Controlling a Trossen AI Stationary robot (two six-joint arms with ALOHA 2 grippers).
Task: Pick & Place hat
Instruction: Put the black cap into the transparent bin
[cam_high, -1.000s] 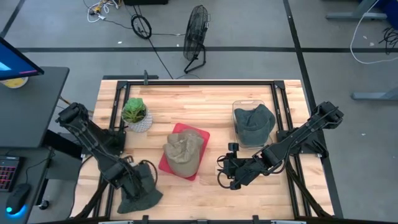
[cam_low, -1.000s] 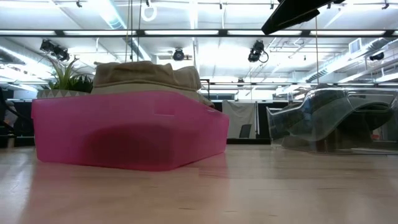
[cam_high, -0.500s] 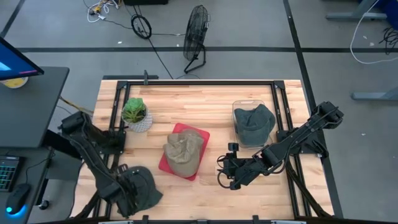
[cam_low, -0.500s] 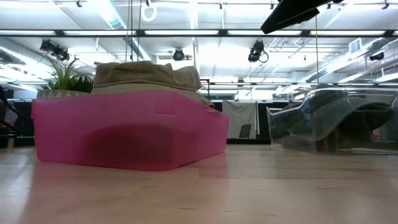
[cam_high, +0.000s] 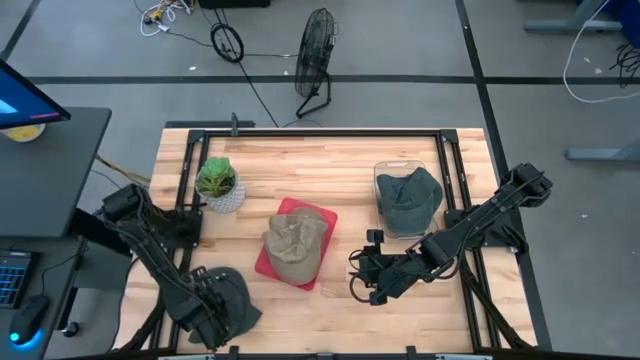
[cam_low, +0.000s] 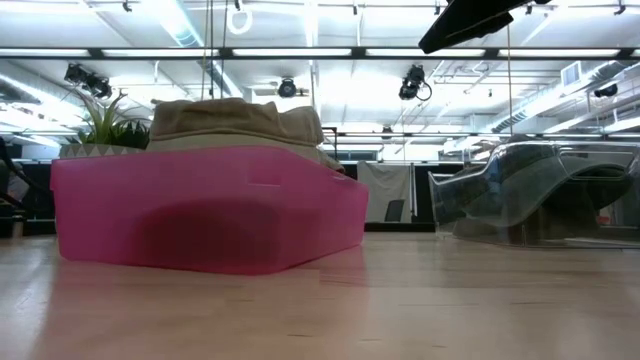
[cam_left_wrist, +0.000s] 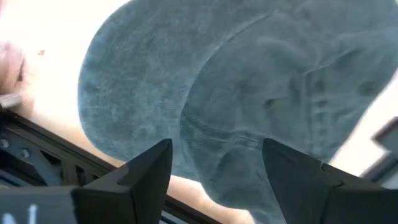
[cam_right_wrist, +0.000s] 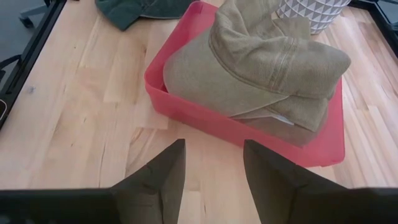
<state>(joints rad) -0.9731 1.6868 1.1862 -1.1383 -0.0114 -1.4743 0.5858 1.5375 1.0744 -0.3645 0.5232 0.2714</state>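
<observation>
A dark green hat (cam_high: 232, 303) lies flat on the table's near left corner; it fills the left wrist view (cam_left_wrist: 249, 81). My left gripper (cam_high: 205, 312) hangs open just over it, one finger (cam_left_wrist: 146, 177) on each side of the crown's edge; I cannot tell whether they touch the cloth. A tan hat (cam_high: 295, 245) rests in a red tray (cam_high: 322, 215) at mid-table. My right gripper (cam_high: 362, 278) waits open right of the tray, pointing at it (cam_right_wrist: 212, 149).
A second dark hat sits in a clear container (cam_high: 405, 198) toward the far right. A potted plant (cam_high: 217, 183) stands far left of the tray. The low view shows the tray (cam_low: 200, 215), the tan hat (cam_low: 235, 120) and the container (cam_low: 540, 195). Bare wood lies along the near edge.
My left gripper has come down lower over the dark green hat. My right arm has kept still, and the hats have stayed where they were.
</observation>
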